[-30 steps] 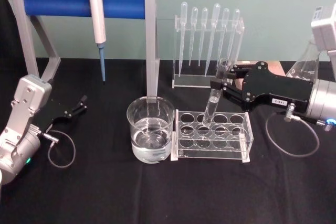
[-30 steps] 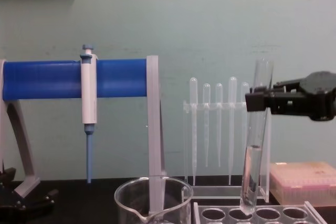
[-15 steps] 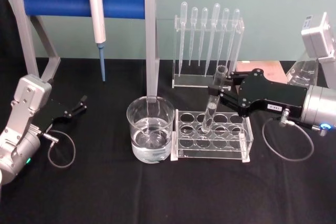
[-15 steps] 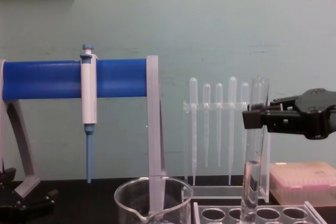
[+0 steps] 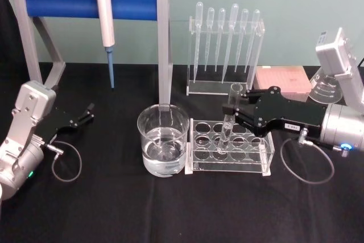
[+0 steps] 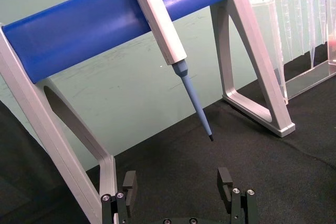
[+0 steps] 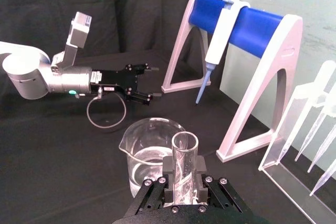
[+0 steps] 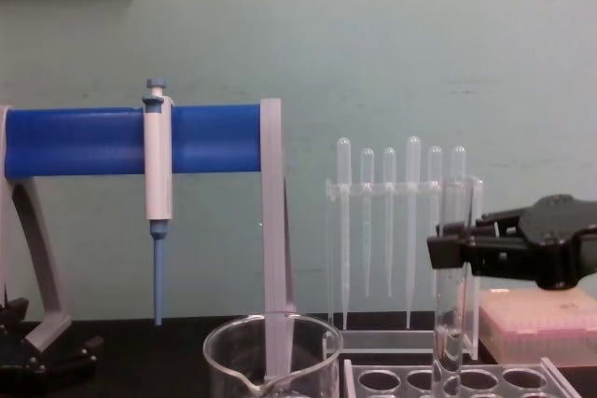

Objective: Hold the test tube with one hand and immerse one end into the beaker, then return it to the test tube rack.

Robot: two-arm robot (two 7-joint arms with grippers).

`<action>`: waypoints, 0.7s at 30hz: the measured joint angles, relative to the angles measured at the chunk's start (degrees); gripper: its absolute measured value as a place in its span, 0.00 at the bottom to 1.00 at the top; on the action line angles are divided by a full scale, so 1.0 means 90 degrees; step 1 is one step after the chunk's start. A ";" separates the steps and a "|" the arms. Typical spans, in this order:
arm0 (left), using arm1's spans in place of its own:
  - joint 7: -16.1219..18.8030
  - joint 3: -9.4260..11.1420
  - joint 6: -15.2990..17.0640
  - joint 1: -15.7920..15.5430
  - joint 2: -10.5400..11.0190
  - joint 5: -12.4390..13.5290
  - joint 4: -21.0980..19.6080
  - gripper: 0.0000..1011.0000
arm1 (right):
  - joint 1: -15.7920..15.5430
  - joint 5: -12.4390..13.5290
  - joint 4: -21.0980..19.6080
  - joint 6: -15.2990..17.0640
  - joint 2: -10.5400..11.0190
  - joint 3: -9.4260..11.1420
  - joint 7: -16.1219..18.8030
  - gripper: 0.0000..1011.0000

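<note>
Black cloth covers the table. Test tube (image 5: pixel 227 123) stands in the clear rack (image 5: pixel 230 146), lower end in a hole, right gripper (image 5: pixel 234 112) clamped near its rim — thin, slick glass, best held high and gently. Beaker (image 5: pixel 163 147) sits just left. Left gripper (image 5: pixel 85 115) parked, jaws apart.

From my chest cam, my right claw (image 8: pixel 437 251) is clamped on the test tube (image 8: pixel 451 295), which stands upright with its bottom down in the clear rack (image 8: pixel 485 380). The beaker (image 8: pixel 272 354) sits just left of that rack. Farther back, pipettes (image 8: pixel 399 221) hang in a row, with the pipettor (image 8: pixel 157 195) on the blue stand (image 8: pixel 93 142) at far left.
</note>
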 joint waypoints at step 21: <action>0.0000 0.0000 0.0000 0.0000 0.0000 0.0000 0.0000 0.99 | -0.0099 -0.0155 0.0298 -0.0060 -0.0181 -0.0075 -0.0013 0.24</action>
